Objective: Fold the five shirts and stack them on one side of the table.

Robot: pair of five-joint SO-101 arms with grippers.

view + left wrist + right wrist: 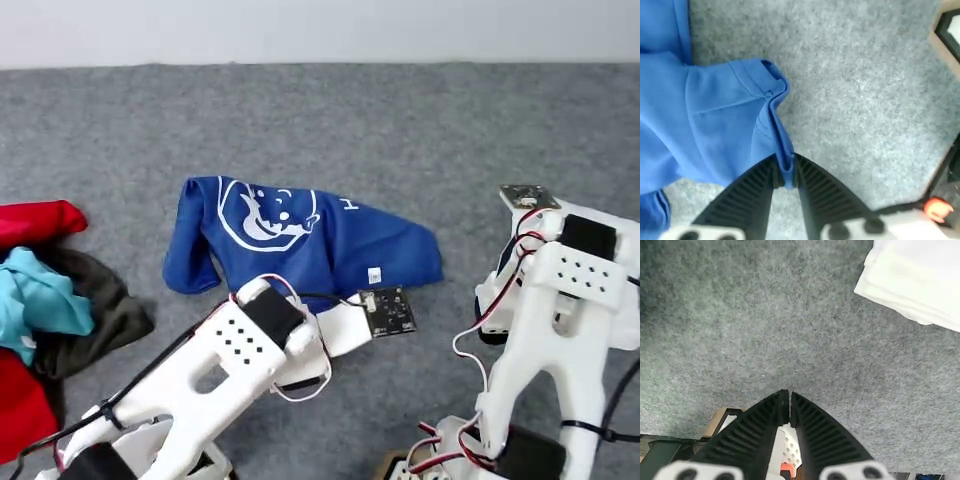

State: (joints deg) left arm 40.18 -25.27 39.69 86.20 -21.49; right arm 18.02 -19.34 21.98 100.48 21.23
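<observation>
my left tool (784, 171) pinching blue shirt (710, 120) hem, my right tool (790, 399) pressed together over grey surface (740, 315), other shirts (45, 295) heaped at surface edge

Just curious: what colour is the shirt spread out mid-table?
The shirt is blue with a white circular cartoon print, clearest in the high view.

Clamped in the left gripper (785, 169), between ribbed black jaws drawn tight: a stitched fold of the blue shirt (710, 115), hem doubled over itself. Rumpled beyond the jaws, spread across grey felt (865, 100) with a seam line along the fold. Beside the gripper's body, a small orange-red part (936, 209) on dark hardware. Farther off, a tan-edged black corner (950, 27).
</observation>
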